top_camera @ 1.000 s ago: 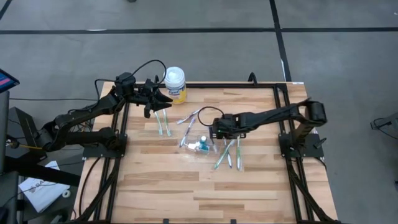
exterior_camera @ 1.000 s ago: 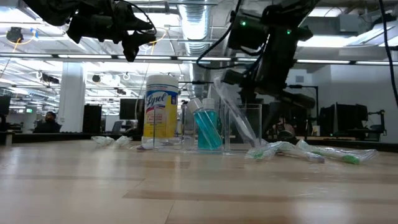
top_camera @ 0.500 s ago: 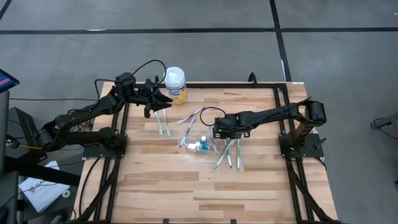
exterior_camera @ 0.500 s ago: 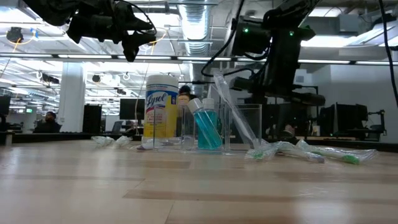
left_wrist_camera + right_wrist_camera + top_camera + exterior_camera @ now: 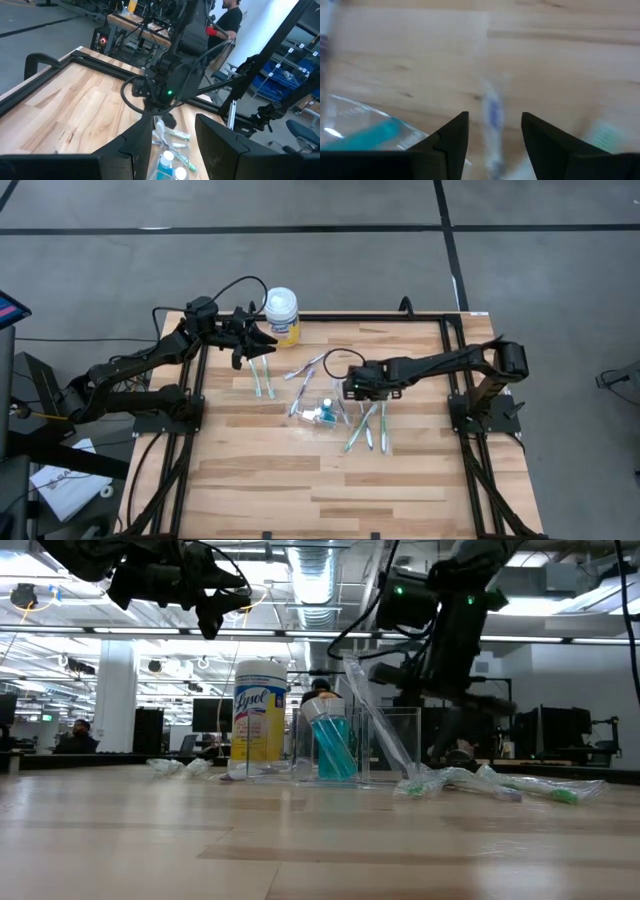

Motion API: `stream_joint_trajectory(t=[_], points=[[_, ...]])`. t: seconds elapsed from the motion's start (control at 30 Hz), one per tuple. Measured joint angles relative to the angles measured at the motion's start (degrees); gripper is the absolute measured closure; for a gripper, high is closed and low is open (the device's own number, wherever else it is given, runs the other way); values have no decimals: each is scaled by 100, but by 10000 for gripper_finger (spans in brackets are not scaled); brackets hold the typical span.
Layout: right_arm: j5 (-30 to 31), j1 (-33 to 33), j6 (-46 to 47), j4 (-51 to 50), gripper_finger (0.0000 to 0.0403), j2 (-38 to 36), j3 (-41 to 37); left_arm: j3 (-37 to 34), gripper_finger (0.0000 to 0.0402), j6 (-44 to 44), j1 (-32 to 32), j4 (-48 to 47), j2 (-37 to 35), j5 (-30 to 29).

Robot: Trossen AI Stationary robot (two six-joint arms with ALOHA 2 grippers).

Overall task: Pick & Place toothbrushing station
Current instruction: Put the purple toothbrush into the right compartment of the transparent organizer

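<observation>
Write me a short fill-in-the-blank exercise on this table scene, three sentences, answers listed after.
1. The two small bottles of blue liquid stand inside the clear plastic ____.
2. The canister of wipes with the yellow label stands near the ____ gripper, at the table's far edge.
3. The right gripper hovers with its fingers ____ and nothing between them, close to the loose toothbrushes.

Missing words: cup; left; open
</observation>
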Motion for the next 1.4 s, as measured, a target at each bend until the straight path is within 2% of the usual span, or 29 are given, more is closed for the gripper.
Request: stream_joint_trajectory(t=[0.13,0.37,0.5,0.63,0.87,1.4], points=[[-25,-24,340,597,230,-3,-473,0,257,-34,0,0,0,0],[-139,-20,443,651,243,-5,-686,0,257,-48,0,-1,0,0],[-127,-20,442,665,291,-5,-686,0,257,-52,0,0,0,0],[139,-22,270,663,383,-8,-686,0,257,-140,0,0,0,0],[205,-162,107,639,399,-262,-688,0,257,-148,0,-2,0,0],[2486,-688,-823,328,403,-2742,-688,0,257,-108,0,0,0,-1]])
